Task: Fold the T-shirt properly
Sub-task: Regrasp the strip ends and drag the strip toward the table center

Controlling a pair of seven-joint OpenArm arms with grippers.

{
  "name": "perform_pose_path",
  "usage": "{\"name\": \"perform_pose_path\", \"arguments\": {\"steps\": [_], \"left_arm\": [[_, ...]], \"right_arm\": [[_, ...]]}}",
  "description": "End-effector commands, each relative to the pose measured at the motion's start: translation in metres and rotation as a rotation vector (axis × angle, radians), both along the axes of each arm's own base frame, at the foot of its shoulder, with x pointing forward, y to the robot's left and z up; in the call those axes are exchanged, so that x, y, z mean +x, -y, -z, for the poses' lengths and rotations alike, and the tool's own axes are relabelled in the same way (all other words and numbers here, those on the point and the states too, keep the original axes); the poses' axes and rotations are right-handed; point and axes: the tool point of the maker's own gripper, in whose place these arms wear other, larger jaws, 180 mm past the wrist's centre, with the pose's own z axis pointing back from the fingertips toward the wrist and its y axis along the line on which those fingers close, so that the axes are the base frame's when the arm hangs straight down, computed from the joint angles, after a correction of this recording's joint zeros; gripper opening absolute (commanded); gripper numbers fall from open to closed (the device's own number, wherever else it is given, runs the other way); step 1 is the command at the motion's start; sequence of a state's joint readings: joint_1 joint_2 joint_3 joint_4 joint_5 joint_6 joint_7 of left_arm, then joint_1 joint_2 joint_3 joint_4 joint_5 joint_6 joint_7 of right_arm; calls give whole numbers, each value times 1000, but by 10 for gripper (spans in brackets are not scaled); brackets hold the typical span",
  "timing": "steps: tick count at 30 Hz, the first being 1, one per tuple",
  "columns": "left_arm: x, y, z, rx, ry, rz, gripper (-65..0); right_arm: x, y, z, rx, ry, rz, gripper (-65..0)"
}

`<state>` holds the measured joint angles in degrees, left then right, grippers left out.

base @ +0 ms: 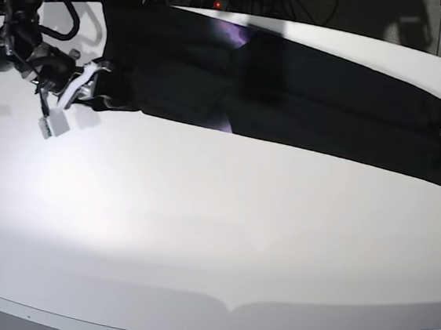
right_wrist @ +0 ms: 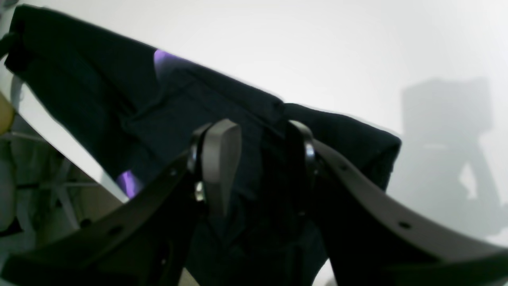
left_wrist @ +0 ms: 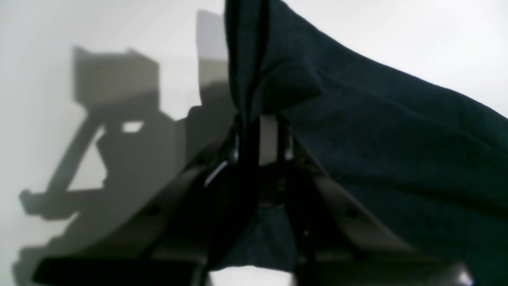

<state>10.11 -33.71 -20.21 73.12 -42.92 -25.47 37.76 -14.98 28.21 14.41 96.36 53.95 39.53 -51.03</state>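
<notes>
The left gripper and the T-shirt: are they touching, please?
Touching: in the left wrist view the left gripper has its fingers pinched on a bunched fold of the T-shirt.

The T-shirt (base: 290, 101) is mostly black, lying as a long dark band across the far side of the white table (base: 198, 226). Small purple patches of print (base: 236, 34) show at its far edge and at a near fold, left of centre. The right wrist view shows the same purple glimpses (right_wrist: 162, 59) amid black cloth. The gripper fingers (right_wrist: 218, 159) are dark grey to black.
</notes>
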Motion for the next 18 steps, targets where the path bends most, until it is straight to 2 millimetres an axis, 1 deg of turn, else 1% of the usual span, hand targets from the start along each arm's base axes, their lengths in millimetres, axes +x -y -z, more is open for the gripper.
{"name": "perform_pose_path", "arguments": {"steps": [1, 3, 5, 7, 10, 13, 15, 18], "left_arm": [[8, -11, -16, 26, 27, 4, -650], [5, -9, -16, 4, -2, 14, -650], [3, 5, -18, -50, -22, 35, -650], [3, 29, -25, -132, -22, 77, -650], [4, 73, -45, -210, 39, 170, -650], [-5, 112, -58, -251, 91, 231, -650], [-13, 135, -64, -295, 125, 247, -650], [-24, 157, -70, -345, 161, 249, -650]], "right_arm": [[8, -2, -8, -14, 41, -22, -415], [10, -12, -3, -33, 38, -50, -415], [13, -23, -1, -31, 44, -68, -415], [16, -33, -2, -12, 53, -77, -415], [23, -41, -4, -3, 71, -73, -415], [29, -48, -4, -7, 83, -66, -415], [30, -49, -3, -12, 85, -64, -415], [29, -49, -3, -12, 85, -64, -415]]}}
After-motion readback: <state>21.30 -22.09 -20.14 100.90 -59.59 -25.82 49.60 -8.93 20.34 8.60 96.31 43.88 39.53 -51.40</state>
